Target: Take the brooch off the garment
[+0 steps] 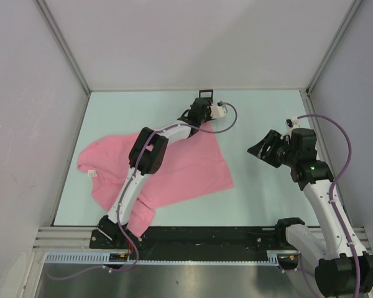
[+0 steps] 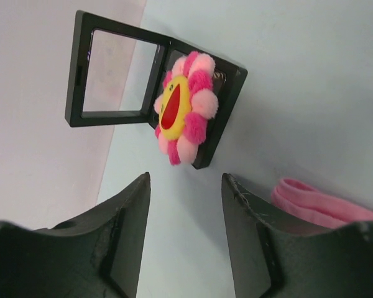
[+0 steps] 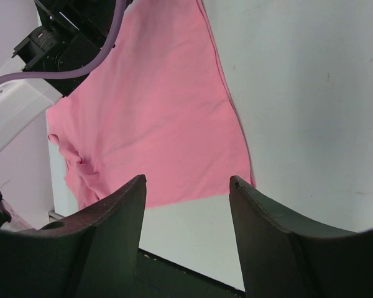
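While I watch the left wrist feed, the brooch (image 2: 183, 108) is sitting on the base half of the open black frame box (image 2: 227, 108). Its pink petals and yellow-red face are turned toward the camera, and it is off the garment (image 1: 186, 164) altogether. Box and flower are at the far edge of the table (image 1: 261, 198), the lid half up by the back wall, with a rolled pink hem of the cloth lying near, off to one side. The left gripper (image 2: 185, 180) hangs just short of the box, fingers spread apart, nothing between them and nothing touching the brooch. Over on the other side the right gripper (image 3: 188, 183) floats above bare table beside the garment's edge, also spread wide and empty. My read is that the removal itself looks done and I'm at the let-go end of the drop-off. The next move, I reckon, calls for a straight pull-back of the left claw, clear of the box rim so the flower isn't nudged off, and high enough that the arm doesn't drag the cloth beneath it. The right arm needs nothing from me.
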`<action>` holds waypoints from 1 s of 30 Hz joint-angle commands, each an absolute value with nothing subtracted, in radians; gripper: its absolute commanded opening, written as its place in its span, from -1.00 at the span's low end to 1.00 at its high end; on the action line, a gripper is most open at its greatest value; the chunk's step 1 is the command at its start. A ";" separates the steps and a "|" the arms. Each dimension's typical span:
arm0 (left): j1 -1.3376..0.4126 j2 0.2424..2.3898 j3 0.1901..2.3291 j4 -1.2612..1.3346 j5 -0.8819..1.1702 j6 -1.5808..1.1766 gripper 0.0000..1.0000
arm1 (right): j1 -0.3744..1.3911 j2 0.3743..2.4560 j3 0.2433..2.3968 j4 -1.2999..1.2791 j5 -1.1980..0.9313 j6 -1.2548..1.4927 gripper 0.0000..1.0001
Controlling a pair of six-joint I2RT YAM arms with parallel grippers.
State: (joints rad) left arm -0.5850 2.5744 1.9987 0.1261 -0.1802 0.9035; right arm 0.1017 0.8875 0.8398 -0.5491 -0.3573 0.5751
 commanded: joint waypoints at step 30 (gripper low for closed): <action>-0.620 0.610 0.817 -0.138 0.320 -0.439 0.40 | 0.112 0.795 0.844 -0.549 -0.431 0.356 0.68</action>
State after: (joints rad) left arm -0.6151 0.7948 0.9909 -0.0570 0.1616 -0.2573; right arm 0.1081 0.8463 0.8238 -0.5282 -0.4099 0.4267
